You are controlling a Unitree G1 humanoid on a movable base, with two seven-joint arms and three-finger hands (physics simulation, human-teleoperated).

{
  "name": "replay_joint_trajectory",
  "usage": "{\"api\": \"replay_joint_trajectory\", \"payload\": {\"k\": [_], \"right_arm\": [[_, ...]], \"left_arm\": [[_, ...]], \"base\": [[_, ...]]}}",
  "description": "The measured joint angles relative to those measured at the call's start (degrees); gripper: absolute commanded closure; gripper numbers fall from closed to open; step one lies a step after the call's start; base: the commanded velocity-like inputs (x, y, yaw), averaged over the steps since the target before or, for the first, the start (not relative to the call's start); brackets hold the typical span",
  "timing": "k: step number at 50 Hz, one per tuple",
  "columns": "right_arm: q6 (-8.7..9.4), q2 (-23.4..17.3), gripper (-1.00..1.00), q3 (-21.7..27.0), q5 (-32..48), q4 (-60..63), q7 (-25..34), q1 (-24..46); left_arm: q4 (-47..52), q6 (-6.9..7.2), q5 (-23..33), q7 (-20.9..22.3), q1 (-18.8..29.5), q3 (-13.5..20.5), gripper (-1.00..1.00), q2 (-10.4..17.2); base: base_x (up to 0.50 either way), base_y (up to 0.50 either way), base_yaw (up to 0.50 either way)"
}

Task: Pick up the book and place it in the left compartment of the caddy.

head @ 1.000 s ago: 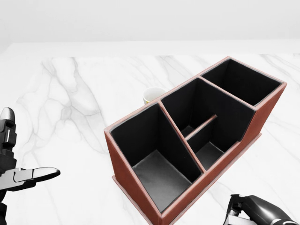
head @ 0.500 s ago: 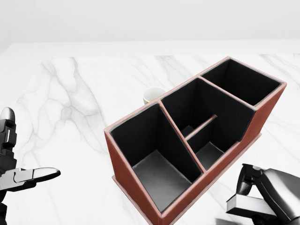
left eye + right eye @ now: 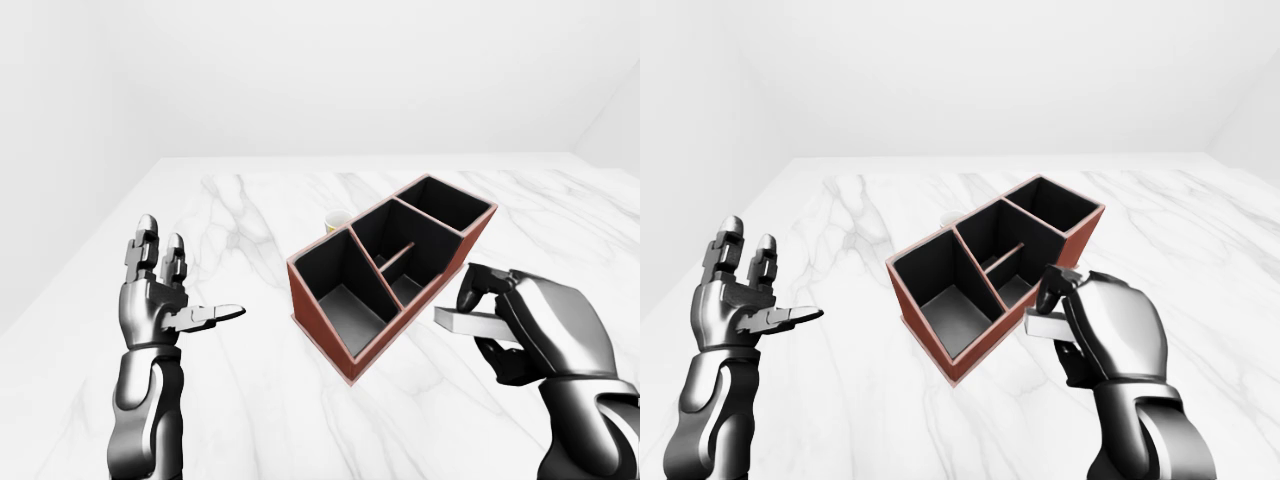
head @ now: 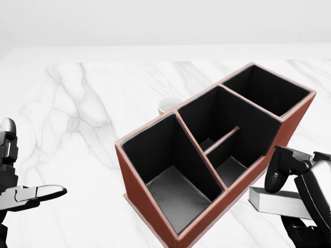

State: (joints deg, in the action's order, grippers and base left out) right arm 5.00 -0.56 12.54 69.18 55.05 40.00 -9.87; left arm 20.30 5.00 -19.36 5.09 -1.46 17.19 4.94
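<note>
The caddy is a red-brown box with black insides, set slantwise on the white marble table. Its large left compartment holds nothing. In the head view my right hand is shut on a flat grey book, holding it level just right of the caddy's lower right wall, above the table. My left hand hovers open at the left of the left-eye view, fingers upright and thumb pointing right, well apart from the caddy.
A small white cup stands against the caddy's upper wall, partly hidden by it. The caddy's middle section has a low divider, and a further compartment lies at its upper right end.
My right hand has risen from the bottom right edge of the head view with the book and now sits beside the caddy's right wall. The left hand has stayed put.
</note>
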Motion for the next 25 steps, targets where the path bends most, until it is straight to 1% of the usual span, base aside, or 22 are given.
{"api": "replay_joint_trajectory", "payload": {"k": [7,12,25], "right_arm": [[0.00,1.36,1.00,0.15,1.98,2.15,0.00,3.65],[0.00,1.22,1.00,-0.96,3.93,2.99,0.00,6.47],[0.00,-2.80,1.00,-9.41,9.20,3.96,0.00,11.07]], "left_arm": [[-0.14,0.00,-0.01,0.01,0.04,0.06,-1.00,0.03],[-0.14,0.00,-0.08,-0.02,0.08,0.14,-1.00,0.07],[-0.11,0.00,-0.21,-0.07,0.16,0.25,-1.00,0.16]], "base": [[0.00,0.00,0.00],[0.00,0.00,0.00],[0.00,0.00,0.00]]}}
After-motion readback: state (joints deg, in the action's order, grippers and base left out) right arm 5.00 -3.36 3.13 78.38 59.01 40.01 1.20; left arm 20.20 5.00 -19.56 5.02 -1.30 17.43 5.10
